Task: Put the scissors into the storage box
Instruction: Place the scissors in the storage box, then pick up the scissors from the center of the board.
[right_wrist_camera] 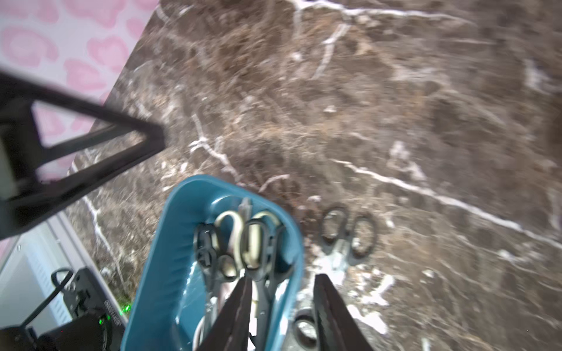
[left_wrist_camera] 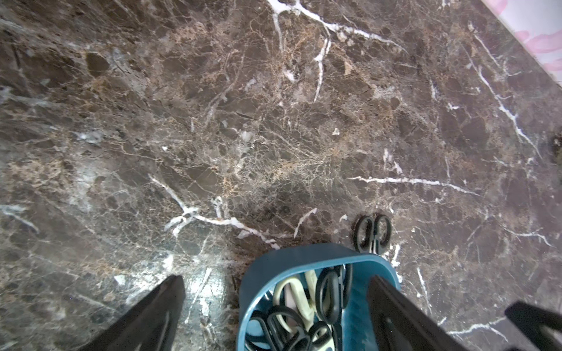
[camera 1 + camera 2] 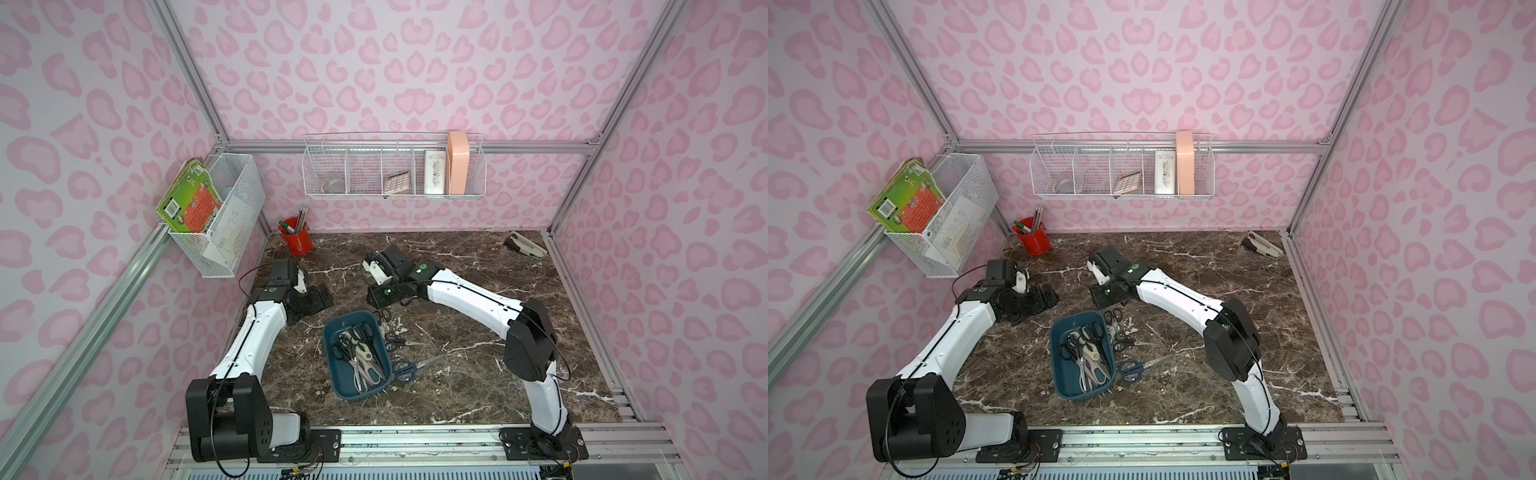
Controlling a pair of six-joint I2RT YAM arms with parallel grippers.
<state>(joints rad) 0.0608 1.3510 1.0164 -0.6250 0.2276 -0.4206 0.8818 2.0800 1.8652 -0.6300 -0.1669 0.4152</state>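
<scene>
Marble tabletop [image 3: 506, 282], open toward its right edge; box [image 3: 328, 345] central, scissors [image 3: 360, 353] inside and along its rim; left gripper [image 2: 275, 278], right gripper [image 1: 282, 278] spread, empty.

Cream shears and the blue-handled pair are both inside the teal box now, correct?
Not quite. The cream shears are in the storage box, but the blue-handled scissors lie outside it, on the table right beside its rim. Both top views show this.
</scene>
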